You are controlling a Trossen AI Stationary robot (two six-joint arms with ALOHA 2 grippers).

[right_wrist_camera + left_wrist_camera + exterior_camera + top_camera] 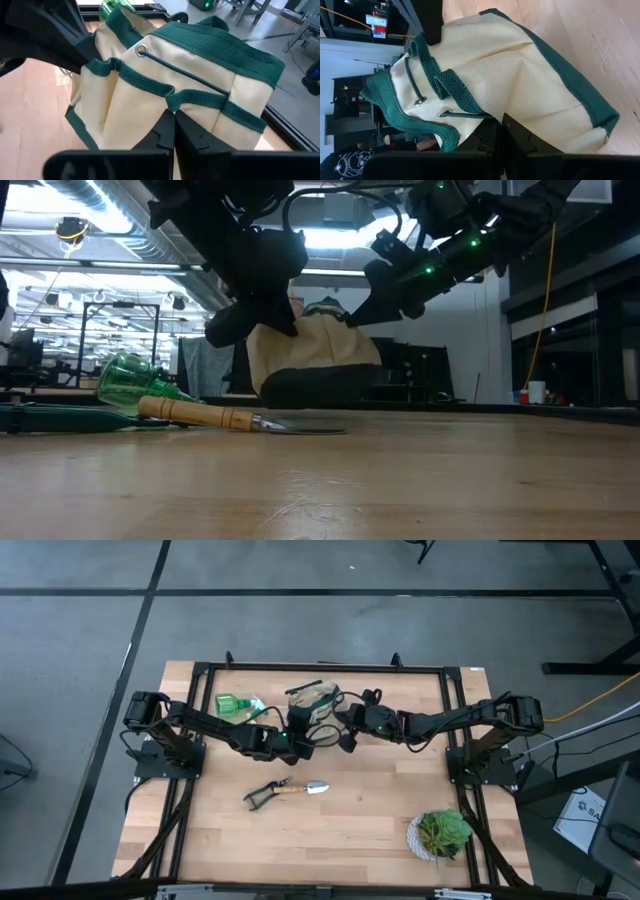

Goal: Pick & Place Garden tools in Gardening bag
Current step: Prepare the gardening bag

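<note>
At table's far centre: gardening bag [312, 698], cream with green trim. Left tool [501, 131] and right tool [174, 120] closed on its trim, seen only from wrists. Nearer: trowel [303, 788], shears [263, 795]. Beside bag: green item [238, 706].

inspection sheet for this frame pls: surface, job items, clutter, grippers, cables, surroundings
Surface: wooden table, inside a black frame.
Job's things: gardening bag upright at the far middle; trowel and pruning shears lying mid-table, outside the bag; bright green item lying beside the bag, on the left arm's side.
Clutter: potted plant at the near corner on the right arm's side.
Grippers: left gripper shut on the bag's fabric; right gripper shut on the bag's green pocket trim.
Cables: yellow cable on the floor beyond the right arm.
Surroundings: grey floor; workshop shelving behind in the low view; person in a black printed T-shirt at the edge of the left wrist view.
</note>
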